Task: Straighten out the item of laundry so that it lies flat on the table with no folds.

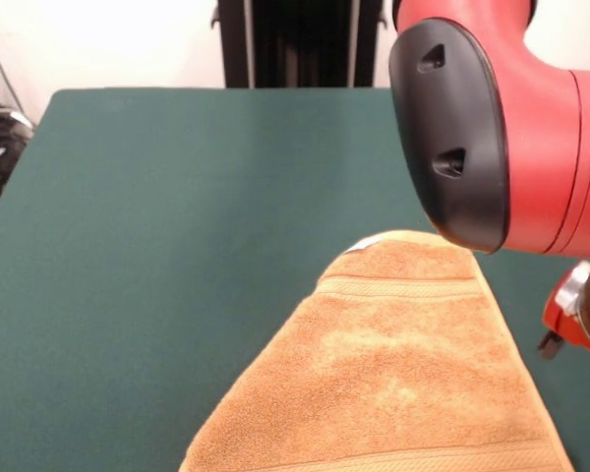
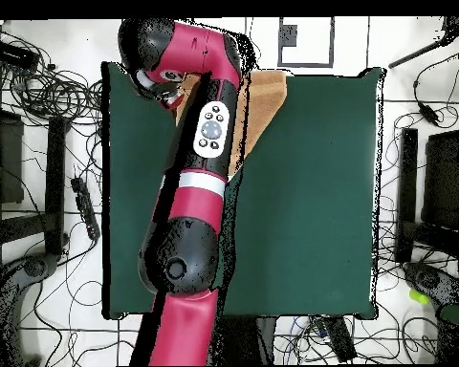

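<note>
The orange-tan towel (image 1: 393,383) lies on the green table (image 1: 177,246) at the near right and runs off the picture's bottom edge. One corner with a white label points toward the far side, and a woven stripe band crosses just below it. In the overhead view the towel (image 2: 264,105) sits at the table's (image 2: 319,191) top edge, partly hidden by the red arm (image 2: 209,143). The arm's big red and black link (image 1: 492,118) hangs over the towel's far right side. A red and silver part of my gripper (image 1: 575,315) shows at the right edge, beside the towel.
The black pedestal (image 1: 295,39) stands behind the table's far edge. Cables and black equipment (image 2: 42,143) lie on the floor around the table. The towel lies right at the table's edge in the overhead view.
</note>
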### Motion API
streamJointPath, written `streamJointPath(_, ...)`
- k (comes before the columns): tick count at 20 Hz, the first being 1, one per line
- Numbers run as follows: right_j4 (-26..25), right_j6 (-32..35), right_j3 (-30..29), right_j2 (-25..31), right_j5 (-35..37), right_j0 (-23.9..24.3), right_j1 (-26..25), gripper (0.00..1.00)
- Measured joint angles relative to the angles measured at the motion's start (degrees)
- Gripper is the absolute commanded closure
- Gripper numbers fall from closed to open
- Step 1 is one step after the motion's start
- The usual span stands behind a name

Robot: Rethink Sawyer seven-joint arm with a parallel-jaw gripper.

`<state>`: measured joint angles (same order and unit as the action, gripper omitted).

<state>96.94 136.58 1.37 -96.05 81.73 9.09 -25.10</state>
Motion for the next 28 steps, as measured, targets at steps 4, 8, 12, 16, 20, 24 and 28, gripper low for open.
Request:
streamJointPath(4,0.6,-0.7,0.0,-0.4,0.4,0.8,0.4,0.00)
streamJointPath(8,0.6,-3.5,0.0,-0.4,1.8,1.6,1.3,0.00)
streamJointPath(12,1.2,-9.5,0.0,-0.4,5.1,2.5,2.6,0.00)
streamJointPath(16,1.8,-14.0,0.0,-0.4,7.2,3.2,3.5,0.00)
streamJointPath(20,1.8,-17.7,0.0,-0.3,8.0,3.5,4.2,0.00)
streamJointPath(24,0.7,-20.4,0.0,1.2,8.0,3.5,4.5,0.00)
streamJointPath(28,-1.5,-22.0,0.0,3.5,8.0,3.5,4.5,0.00)
